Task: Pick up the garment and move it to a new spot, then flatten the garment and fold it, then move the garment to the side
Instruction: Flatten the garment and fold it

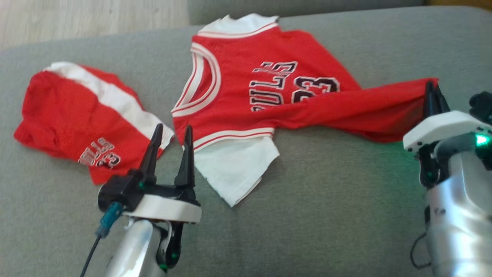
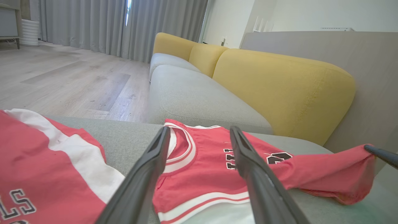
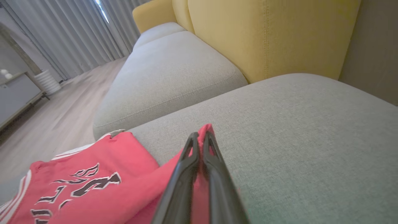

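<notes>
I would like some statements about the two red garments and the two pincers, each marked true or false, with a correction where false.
1. The right pincer is shut on a corner of the red jersey. True.
2. The red jersey lies on a wooden table. False: it lies on the grey sofa cushion.
3. In the head view, the red shorts lie to the left of the red jersey. True.
4. The left pincer is shut on the red shorts. False: it is open and holds nothing.

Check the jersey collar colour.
The jersey collar is white with red stripes; head view shows it best.
</notes>
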{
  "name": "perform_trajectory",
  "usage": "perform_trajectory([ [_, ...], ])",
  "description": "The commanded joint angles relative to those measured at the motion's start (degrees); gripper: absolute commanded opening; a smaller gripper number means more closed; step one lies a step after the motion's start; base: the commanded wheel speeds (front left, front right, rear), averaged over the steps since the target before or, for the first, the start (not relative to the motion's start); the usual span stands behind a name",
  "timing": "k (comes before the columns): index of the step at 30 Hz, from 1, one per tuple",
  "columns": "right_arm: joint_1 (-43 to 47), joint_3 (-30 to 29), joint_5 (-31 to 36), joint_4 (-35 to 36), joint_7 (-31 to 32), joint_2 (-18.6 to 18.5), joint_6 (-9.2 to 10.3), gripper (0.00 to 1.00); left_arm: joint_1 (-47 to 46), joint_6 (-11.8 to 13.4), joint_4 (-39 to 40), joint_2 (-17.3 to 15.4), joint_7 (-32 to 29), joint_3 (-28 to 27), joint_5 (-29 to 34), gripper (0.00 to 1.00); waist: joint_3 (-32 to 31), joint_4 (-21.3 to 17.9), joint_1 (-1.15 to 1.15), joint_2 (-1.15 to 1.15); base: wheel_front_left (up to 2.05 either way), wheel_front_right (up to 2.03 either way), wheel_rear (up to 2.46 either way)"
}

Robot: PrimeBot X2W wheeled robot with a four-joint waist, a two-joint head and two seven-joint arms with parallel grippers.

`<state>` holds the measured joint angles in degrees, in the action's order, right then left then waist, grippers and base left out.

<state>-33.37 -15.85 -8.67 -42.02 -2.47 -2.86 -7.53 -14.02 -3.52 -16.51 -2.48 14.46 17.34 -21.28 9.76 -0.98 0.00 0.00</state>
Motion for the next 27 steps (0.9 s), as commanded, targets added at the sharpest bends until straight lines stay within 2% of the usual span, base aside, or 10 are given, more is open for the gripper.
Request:
perform_trajectory([
  [1,1.7,2.2,-1.5,4.0,1.0,-0.4,0.04,0.00,0.0,0.3,1.7,-0.4,0.5,-2.2,-0.4,1.00,-2.2,-1.9,0.00,0.00,0.00,0.00,0.00],
  [5,10.2,5.6,-5.3,14.8,6.6,-0.6,0.04,0.00,1.7,0.7,2.1,-0.4,0.5,-2.7,-1.1,1.00,-4.8,-3.8,0.00,0.00,0.00,0.00,0.00],
  [9,19.3,6.2,-6.7,24.4,13.1,-0.7,0.04,0.00,2.8,1.1,2.4,-0.4,0.5,-2.5,-1.7,1.00,-6.5,-5.0,0.00,0.00,0.00,0.00,0.00],
  [14,27.3,6.3,-7.0,31.7,19.2,-0.6,0.04,0.00,3.1,1.3,2.4,-0.4,0.5,-2.2,-1.8,1.00,-7.3,-5.4,0.00,0.00,0.00,0.00,0.00],
  [15,28.3,6.0,-6.6,32.4,19.9,-0.5,0.04,0.16,3.1,1.3,2.3,-0.4,0.5,-2.2,-1.7,1.00,-7.4,-5.3,0.00,0.00,0.00,0.00,0.00],
  [16,29.0,5.7,-6.1,33.0,20.4,-0.5,0.04,1.00,3.1,1.2,2.3,-0.4,0.5,-2.1,-1.8,1.00,-7.6,-5.2,0.00,0.00,0.00,0.00,0.00],
  [19,29.7,5.4,-3.9,34.8,20.2,-0.5,0.04,1.00,3.2,1.2,2.2,-0.4,0.5,-2.0,-1.8,1.00,-7.8,-4.8,0.00,0.00,0.00,0.00,0.00],
  [21,29.0,5.3,-2.4,36.5,17.7,-0.4,0.04,1.00,3.2,1.1,2.2,-0.4,0.5,-2.0,-1.7,1.00,-7.7,-4.5,0.00,0.00,0.00,0.00,0.00],
  [27,26.1,12.0,-0.6,40.3,3.3,-1.4,0.04,1.00,3.1,1.0,2.3,-0.4,0.5,-1.7,-1.4,1.00,-7.2,-3.5,0.00,0.00,0.00,0.00,0.00],
])
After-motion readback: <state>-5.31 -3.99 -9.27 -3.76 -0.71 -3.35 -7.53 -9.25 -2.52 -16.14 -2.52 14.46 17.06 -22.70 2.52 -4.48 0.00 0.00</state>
